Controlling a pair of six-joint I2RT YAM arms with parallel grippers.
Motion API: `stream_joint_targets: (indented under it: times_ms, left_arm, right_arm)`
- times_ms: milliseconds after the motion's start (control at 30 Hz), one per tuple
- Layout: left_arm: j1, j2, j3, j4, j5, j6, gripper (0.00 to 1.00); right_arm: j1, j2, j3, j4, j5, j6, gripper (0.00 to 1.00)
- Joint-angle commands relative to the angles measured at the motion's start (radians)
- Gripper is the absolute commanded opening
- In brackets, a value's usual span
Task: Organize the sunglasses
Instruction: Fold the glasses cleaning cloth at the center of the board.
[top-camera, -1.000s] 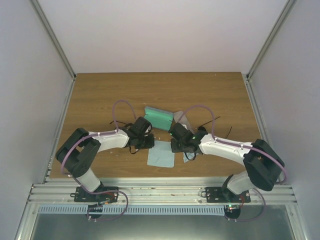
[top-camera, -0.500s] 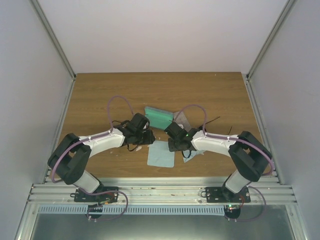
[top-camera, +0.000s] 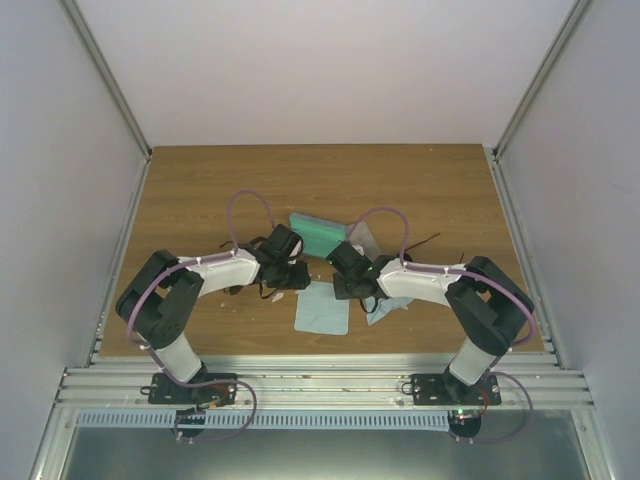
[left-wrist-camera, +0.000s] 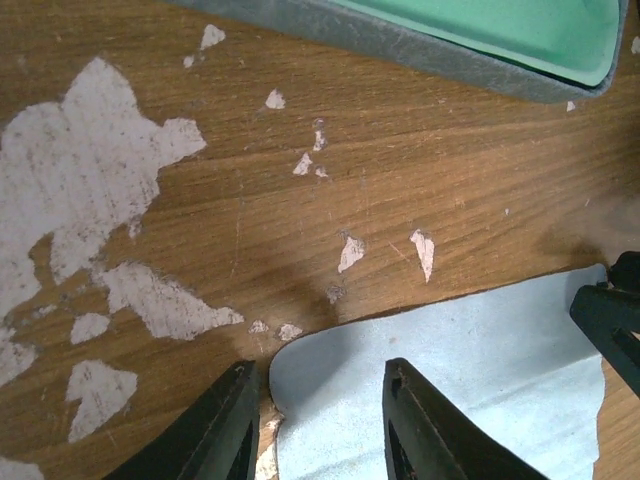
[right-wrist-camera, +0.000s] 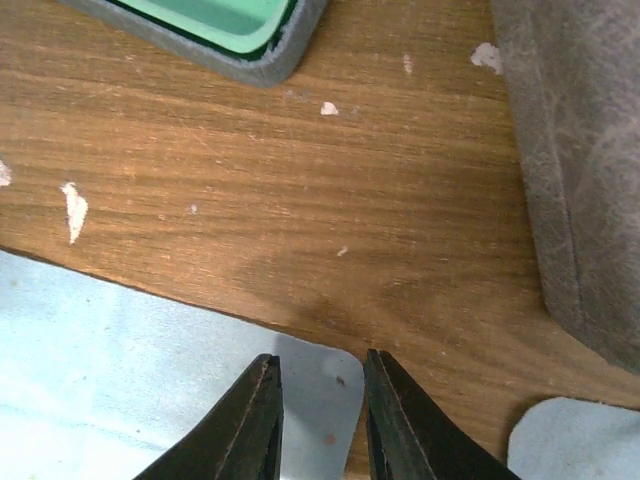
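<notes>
Poised low over the table (top-camera: 200, 190), both tools facing each other across one light-blue cloth (left-wrist-camera: 450, 390). Partly open and gripping nothing, the left tool (left-wrist-camera: 318, 385), straddling a rounded corner of that cloth. Parted only narrowly and likewise empty, the right tool (right-wrist-camera: 320, 380), astride the opposite corner. Just ahead of both sets of fingertips, bare worn wood. Beyond it, an open case with green lining (left-wrist-camera: 480, 35), empty in the part shown. Off to the right of the right tool, a grey case (right-wrist-camera: 575, 150), and back toward the wrist on that side the edge of a second cloth (right-wrist-camera: 585, 440).

Nowhere between the fingers, the sunglasses (top-camera: 427, 243): from above, thin dark wire behind the right tool, out beside its forearm, apparently the temples of one pair. Dark parts of the other pair, apparently, beside the left wrist, partly hidden under it.

Judged as the cloth step of the tidying, two corners about to be pinched for a fold or a lift, with the glasses not yet cased. Next move, by that reading: lower to table contact, close on the thin corners without bunching them, then rise in step. Risks to avoid: dragging the cloth against the green-lined case, or tugging it out of the partner tool.
</notes>
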Motion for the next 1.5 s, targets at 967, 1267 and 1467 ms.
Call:
stream_joint_targets:
  times_ms: [967, 1267, 1467]
  left_arm:
    - [0.003, 0.017, 0.005, 0.02, -0.015, 0.035, 0.0]
    - [0.006, -0.092, -0.06, 0.036, -0.051, 0.015, 0.0]
    - [0.006, -0.109, -0.079, 0.047, 0.0, 0.036, 0.0]
  right_arm:
    - [-0.012, 0.046, 0.039, 0.017, -0.001, -0.09, 0.0]
    - [-0.013, 0.039, 0.085, 0.084, 0.021, -0.243, 0.01]
    - [-0.013, 0.016, 0.037, 0.137, -0.004, -0.284, 0.01]
